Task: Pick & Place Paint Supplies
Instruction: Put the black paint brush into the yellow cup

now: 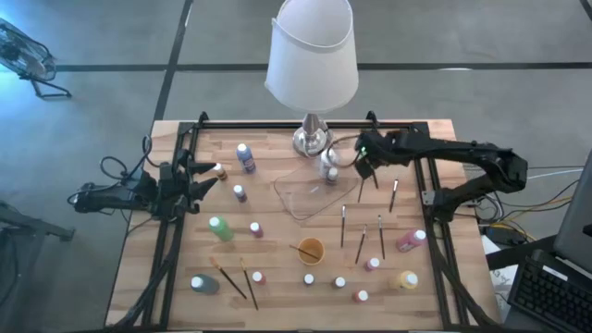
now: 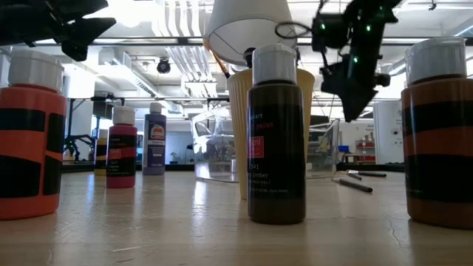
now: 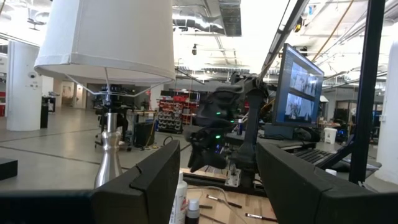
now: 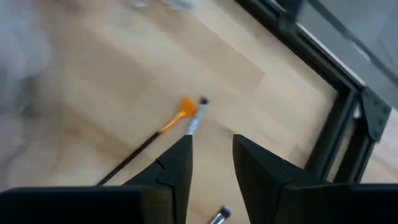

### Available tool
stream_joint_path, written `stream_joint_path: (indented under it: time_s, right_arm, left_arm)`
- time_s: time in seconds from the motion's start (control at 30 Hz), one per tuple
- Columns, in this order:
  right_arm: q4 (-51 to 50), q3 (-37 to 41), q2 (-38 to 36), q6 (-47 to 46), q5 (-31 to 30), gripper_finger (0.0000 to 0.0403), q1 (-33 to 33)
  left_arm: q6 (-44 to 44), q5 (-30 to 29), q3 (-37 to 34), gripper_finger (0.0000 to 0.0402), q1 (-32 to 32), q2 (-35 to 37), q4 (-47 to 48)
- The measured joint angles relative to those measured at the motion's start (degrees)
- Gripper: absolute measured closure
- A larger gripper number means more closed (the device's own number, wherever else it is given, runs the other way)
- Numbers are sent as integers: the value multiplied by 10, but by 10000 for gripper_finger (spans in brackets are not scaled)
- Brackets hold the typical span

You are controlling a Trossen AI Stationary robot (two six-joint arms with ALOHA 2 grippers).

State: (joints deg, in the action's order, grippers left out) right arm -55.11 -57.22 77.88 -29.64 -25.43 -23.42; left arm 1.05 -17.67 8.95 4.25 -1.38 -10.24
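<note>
A wooden worktop [image 1: 277, 277] seen from above, with paint supplies scattered across it and a white-shaded lamp [image 1: 312, 55] standing at the middle of its far edge.

At the left edge, the left gripper [image 1: 205, 178] waits with its fingers spread wide and nothing between them. Just beside it stand a purple bottle [image 1: 245, 157] near the far edge and a small pink bottle [image 1: 240, 193]. Toward the near left corner lie a green bottle [image 1: 220, 228], a grey bottle [image 1: 204, 284] and two brushes [image 1: 238, 280] side by side.

In the middle, a clear plastic tray [image 1: 310, 194] lies below the lamp; two white-capped bottles [image 1: 330, 171], one larger than the other, stand at its far corner (whether inside it or only against its rim, I cannot tell). Otherwise the tray looks empty. An orange cup [image 1: 311, 250] sits nearer, with small bottles [image 1: 339, 283] in a loose row along the near edge.

To the right, the right gripper [image 1: 363, 166] hangs above the worktop near the far edge, just beside the tray. Its fingers are nearly together but grip nothing; its wrist camera shows a dark-handled brush with an orange ferrule [image 4: 163, 127] lying flat on the wood beyond the fingertips. More brushes [image 1: 370, 231] lie right of the tray, and a pink bottle [image 1: 410, 240] and a yellow bottle [image 1: 407, 278] sit near the right edge.

The job looks barely begun: nearly every bottle and brush remains loose on the worktop.
</note>
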Motion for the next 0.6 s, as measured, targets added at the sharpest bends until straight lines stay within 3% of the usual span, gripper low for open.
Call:
stream_joint_path:
  time_s: [0.3,0.6]
  right_arm:
    - [181,80,-2,49,142,305,-142]
    - [219,96,54,65,154,258,-183]
  left_arm:
    - [0,0,0,183,0,0,0]
    - [0,0,0,183,0,0,0]
